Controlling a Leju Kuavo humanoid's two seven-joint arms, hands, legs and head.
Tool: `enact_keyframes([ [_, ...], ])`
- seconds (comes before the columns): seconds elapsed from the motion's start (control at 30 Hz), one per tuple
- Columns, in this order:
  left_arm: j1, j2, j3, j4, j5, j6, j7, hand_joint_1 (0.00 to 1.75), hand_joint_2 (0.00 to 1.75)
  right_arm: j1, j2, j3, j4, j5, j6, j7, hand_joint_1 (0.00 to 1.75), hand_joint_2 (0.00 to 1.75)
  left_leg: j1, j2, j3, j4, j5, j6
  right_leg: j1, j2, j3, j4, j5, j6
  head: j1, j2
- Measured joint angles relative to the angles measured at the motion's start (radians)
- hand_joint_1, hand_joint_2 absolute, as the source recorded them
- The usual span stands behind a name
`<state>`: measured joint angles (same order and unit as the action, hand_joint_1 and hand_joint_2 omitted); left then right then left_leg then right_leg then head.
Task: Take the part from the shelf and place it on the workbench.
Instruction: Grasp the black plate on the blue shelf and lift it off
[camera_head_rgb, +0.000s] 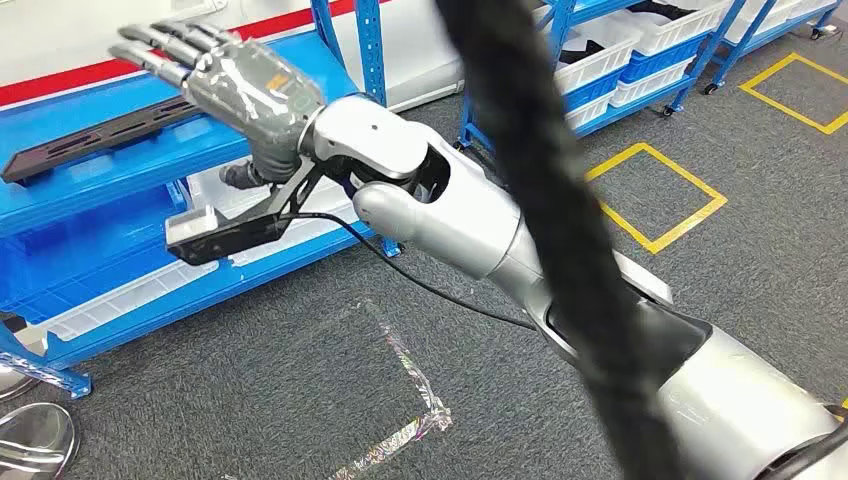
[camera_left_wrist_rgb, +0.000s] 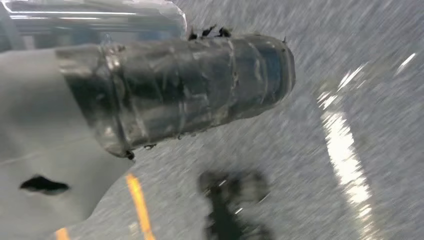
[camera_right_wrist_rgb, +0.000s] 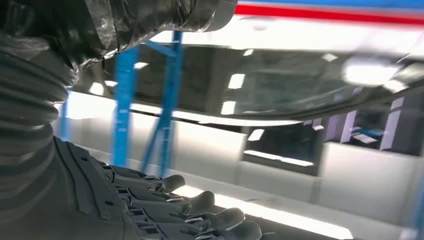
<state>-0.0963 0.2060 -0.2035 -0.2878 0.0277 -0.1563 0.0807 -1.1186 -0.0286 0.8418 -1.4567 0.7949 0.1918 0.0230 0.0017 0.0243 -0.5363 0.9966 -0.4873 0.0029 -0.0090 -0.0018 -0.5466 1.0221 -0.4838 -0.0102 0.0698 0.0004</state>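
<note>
Right hand (camera_head_rgb: 235, 80) raised flat, fingers spread and holding nothing, just above the long dark part (camera_head_rgb: 100, 135), lined up for the pick. Part lying on the blue shelf (camera_head_rgb: 90, 195), untouched. Left hand (camera_left_wrist_rgb: 175, 90): pose unclear, blurred.

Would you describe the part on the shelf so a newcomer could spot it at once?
Find the blue shelf at the left of the head view. On its upper level lies the part, a long, flat black strip just under the open right hand. Unlike the white bins nearby, it is dark and slim.
</note>
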Motion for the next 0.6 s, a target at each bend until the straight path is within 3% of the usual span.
enact_keyframes([
  [0.23, 0.003, 0.000, -0.004, 0.024, 0.018, -0.028, 0.023, 0.00, 0.00, 0.003, 0.007, 0.078, 0.016, -0.075, 0.090, -0.055, 0.00, 1.75, 0.000, 0.000, 0.000, 0.000, 0.000, 0.000, 0.000, 0.000, 0.000, 0.000, 0.000, 0.000, 0.000, 0.000],
  [0.6, 0.005, 0.000, -0.004, 0.041, 0.023, -0.018, 0.008, 0.00, 0.00, 0.027, 0.012, 0.140, 0.047, -0.095, 0.092, -0.071, 0.00, 1.75, 0.000, 0.000, 0.000, 0.000, 0.000, 0.000, 0.000, 0.000, 0.000, 0.000, 0.000, 0.000, 0.000, 0.000],
])
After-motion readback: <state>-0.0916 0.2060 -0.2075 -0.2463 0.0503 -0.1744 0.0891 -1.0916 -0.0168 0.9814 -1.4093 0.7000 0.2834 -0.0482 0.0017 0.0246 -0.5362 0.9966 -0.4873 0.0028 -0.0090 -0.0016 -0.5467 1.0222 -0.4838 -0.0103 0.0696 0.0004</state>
